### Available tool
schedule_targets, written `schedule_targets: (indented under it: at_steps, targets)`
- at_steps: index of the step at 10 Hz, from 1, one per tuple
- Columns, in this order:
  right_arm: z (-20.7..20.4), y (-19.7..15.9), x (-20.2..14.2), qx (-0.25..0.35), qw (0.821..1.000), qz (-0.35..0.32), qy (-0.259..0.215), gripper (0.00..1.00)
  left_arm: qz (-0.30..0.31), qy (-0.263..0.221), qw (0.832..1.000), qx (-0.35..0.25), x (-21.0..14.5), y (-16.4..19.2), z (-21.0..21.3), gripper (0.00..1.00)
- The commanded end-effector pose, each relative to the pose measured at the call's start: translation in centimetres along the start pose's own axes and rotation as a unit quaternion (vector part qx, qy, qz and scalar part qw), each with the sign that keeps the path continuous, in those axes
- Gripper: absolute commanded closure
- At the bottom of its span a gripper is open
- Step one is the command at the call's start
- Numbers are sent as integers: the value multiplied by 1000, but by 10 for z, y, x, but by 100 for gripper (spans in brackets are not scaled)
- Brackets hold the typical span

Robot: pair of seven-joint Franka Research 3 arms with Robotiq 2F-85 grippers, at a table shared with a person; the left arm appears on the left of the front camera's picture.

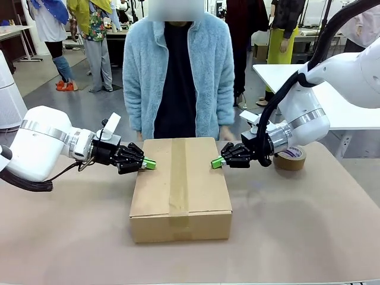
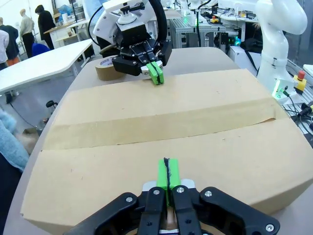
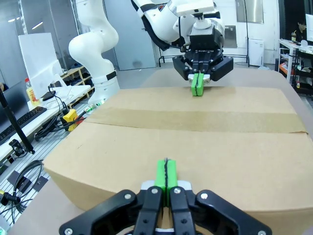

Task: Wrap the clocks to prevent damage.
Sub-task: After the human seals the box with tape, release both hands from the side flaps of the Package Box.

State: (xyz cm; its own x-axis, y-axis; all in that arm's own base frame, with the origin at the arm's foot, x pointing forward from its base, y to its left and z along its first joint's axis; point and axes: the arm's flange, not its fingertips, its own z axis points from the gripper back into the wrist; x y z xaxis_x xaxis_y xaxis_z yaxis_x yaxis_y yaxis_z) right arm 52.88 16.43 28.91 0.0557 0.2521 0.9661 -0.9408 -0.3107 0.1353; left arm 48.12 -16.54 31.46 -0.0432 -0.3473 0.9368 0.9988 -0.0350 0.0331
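My box (image 1: 181,187) sits taped shut on the counter (image 1: 309,225).
I press both clenched end effectors, left (image 1: 148,164) and right (image 1: 217,162), against its top edges, probably to hold it steady; any clocks would be inside.

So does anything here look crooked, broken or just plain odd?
Nothing stands out. The cardboard box sits flat, taped shut along its middle, undamaged. The left gripper and right gripper are shut at its opposite sides. A tape roll lies flat nearby.
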Motion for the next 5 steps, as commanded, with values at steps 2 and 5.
schedule_targets:
  at_steps: [2, 5]
  targets:
    - [12, 37, 75, 3, 993, -31, 116, 99, 5, 103, 994, -25, 82, -7, 71, 100]
    - [40, 89, 168, -19, 970, -105, 219, 99, 28, 201, 979, -11, 160, -22, 151, 100]
